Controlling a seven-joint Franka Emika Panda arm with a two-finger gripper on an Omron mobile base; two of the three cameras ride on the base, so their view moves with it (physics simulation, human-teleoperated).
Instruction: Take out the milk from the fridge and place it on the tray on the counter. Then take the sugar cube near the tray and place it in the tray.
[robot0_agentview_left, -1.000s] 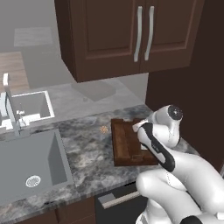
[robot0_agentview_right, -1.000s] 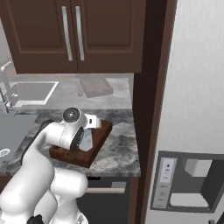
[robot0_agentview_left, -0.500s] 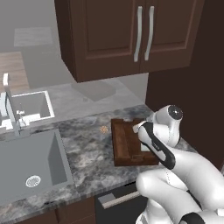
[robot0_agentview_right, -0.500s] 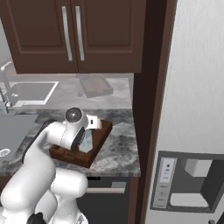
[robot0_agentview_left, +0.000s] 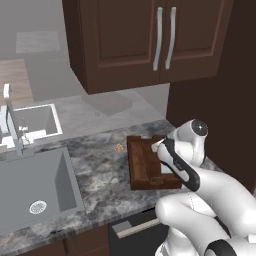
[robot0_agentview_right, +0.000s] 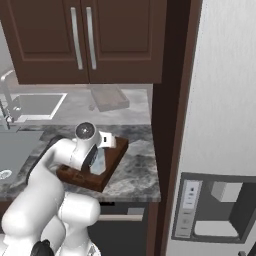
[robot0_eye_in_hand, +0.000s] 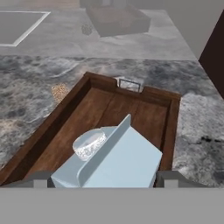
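The milk (robot0_eye_in_hand: 114, 159) is being held low inside the tray (robot0_eye_in_hand: 61, 120), with its pointed top and round cap facing the hand camera. It is being kept between the raised sides, most likely so that it is set down on the wood and not on the stone. From the right base view, the milk (robot0_agentview_right: 98, 161) looks upright or only a little tilted. It cannot be told whether its bottom is already touching the tray floor.

The tray (robot0_agentview_left: 137, 167) is lying on the bench (robot0_agentview_left: 95, 175) close to the bench's right edge, beside the fridge (robot0_agentview_right: 220, 125), which makes the trip from the fridge short. The sugar cube (robot0_agentview_left: 119, 147) is sitting on the stone just off the tray's left side, near enough to be picked up next without the base being driven.

The end effector (robot0_eye_in_hand: 101, 178) is spread wide, with one dark finger tip on each side of the milk. The tips look pressed against the carton's sides, so the milk seems to be pinched and not yet let go. The first half of the job is judged to be almost done. The cube part is not yet begun.
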